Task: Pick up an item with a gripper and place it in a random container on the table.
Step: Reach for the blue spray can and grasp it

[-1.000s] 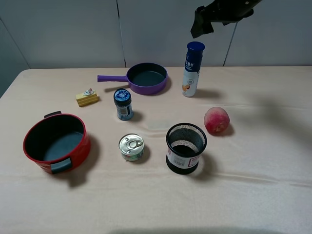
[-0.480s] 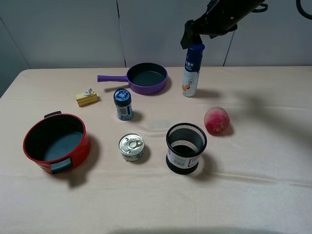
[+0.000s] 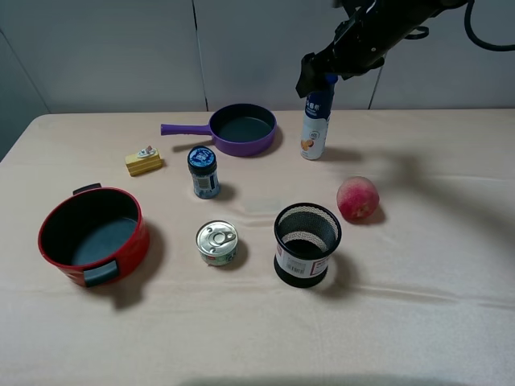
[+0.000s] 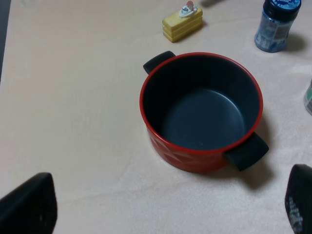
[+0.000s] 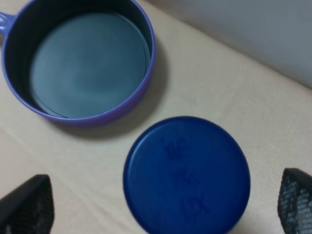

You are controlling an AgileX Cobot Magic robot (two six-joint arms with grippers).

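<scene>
Right end effector (image 3: 319, 78) lowered since earlier frame, now around bottle (image 3: 315, 127) cap, fingers spread either side, not pinching. Bottle upright on counter (image 3: 434, 265), 1 o'clock zone, at 3 o'clock of purple pan (image 3: 244, 129). Left end effector (image 4: 163, 202) spread, held back from red pot (image 3: 92, 233), 8 o'clock zone.

high: whole table (image 3: 418, 322) | left: back from pot (image 4: 190, 161) | right: seemingly close over cap (image 5: 186, 175)

— What colour is the bottle (image 3: 315, 129)?
— White below and blue above, with white writing and a blue cap (image 5: 186, 175). The pot (image 3: 129, 249) is red outside, grey inside. The pan (image 3: 241, 147) is purple.
</scene>
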